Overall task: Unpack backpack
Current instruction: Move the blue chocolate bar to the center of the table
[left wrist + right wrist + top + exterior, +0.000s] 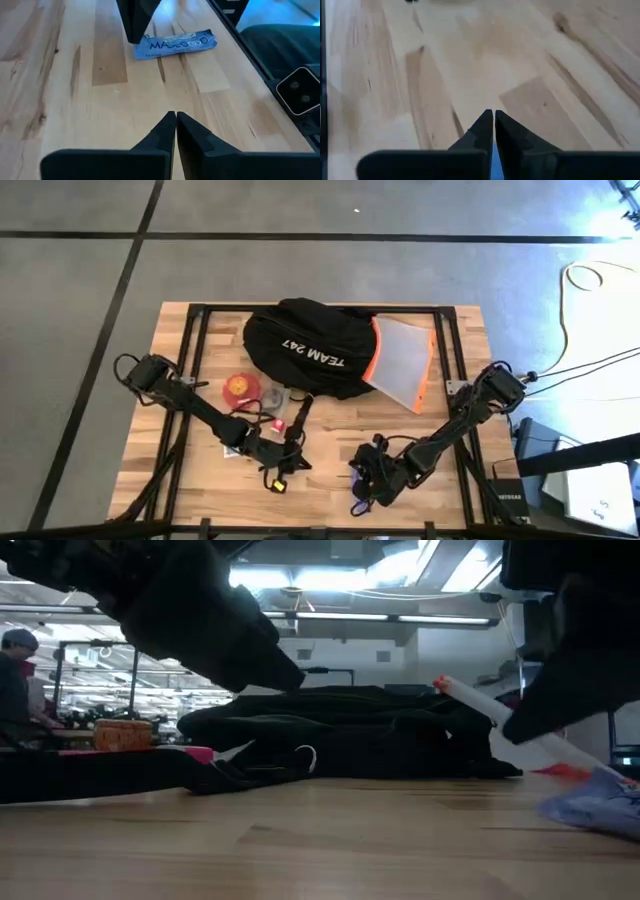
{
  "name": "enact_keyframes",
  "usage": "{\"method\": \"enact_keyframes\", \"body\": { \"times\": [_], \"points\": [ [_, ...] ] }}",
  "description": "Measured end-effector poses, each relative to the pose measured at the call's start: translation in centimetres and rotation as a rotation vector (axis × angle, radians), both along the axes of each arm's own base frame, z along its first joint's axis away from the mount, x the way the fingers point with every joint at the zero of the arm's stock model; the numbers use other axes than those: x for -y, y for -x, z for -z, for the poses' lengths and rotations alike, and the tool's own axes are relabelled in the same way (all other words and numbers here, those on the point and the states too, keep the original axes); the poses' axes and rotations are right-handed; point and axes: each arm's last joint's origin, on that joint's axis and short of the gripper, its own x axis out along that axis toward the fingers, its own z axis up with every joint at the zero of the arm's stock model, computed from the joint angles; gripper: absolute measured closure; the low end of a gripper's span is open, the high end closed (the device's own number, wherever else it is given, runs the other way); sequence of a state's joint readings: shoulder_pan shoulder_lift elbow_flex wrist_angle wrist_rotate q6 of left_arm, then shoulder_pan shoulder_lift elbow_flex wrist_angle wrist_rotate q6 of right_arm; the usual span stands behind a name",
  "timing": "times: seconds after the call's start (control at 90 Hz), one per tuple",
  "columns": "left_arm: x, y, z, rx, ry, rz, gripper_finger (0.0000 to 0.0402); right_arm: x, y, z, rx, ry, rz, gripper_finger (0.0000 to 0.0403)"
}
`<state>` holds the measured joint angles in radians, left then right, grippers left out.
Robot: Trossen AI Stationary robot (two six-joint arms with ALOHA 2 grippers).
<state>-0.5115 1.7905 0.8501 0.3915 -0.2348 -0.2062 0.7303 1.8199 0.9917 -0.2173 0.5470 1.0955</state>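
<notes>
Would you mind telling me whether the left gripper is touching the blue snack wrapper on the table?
Apart. In the left wrist view, the left gripper has its fingers closed together, and a clear stretch of bare table lies between them and the blue wrapper.

Hidden and unclear parts

The large rounded black fabric backpack covers one edge of the translucent orange-trimmed folder; the small red and yellow items by the left arm are too small to identify.

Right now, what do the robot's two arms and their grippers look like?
Both arms are dark, nearly black, jointed segments with cables running alongside. The left gripper and right gripper each end in two black wedge-shaped fingers tapering to points. A small yellow marking is visible on the left gripper.
</notes>
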Motion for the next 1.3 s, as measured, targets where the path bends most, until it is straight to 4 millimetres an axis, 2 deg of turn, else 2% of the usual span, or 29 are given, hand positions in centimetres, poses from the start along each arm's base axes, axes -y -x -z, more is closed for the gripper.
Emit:
{"method": "enact_keyframes", "body": {
  "times": [0.167,0.378,0.5,0.6,0.744,1.044,1.178,1.3],
  "points": [
    [0.0,0.1,0.1,-0.016,0.000,-0.002,0.0402,-0.4,-0.1,-1.3,-0.089,0.026,-0.018,0.0351],
    [0.0,0.1,0.1,-0.016,0.006,-0.006,0.0402,-0.9,-0.2,-3.6,-0.226,-0.015,-0.011,0.0233],
    [0.0,0.1,0.1,-0.016,0.004,-0.005,0.0402,-1.3,0.2,-3.6,-0.301,-0.102,-0.021,0.0170],
    [0.0,0.1,0.1,-0.014,-0.005,0.001,0.0402,-1.3,0.3,-3.1,-0.334,-0.134,0.038,0.0146],
    [0.0,0.1,0.2,-0.015,-0.006,0.001,0.0402,-1.1,-0.1,-1.9,-0.358,-0.128,0.084,0.0149],
    [0.0,0.1,0.1,-0.014,-0.005,0.000,0.0402,-0.9,-0.2,0.0,-0.396,-0.078,0.070,0.0197],
    [0.0,0.1,0.1,-0.014,-0.006,0.000,0.0402,-0.8,-0.1,0.6,-0.383,-0.090,0.079,0.0231],
    [0.0,0.1,0.1,-0.013,-0.009,0.003,0.0402,-0.8,-0.1,0.8,-0.368,-0.097,0.077,0.0282]
  ]
}}
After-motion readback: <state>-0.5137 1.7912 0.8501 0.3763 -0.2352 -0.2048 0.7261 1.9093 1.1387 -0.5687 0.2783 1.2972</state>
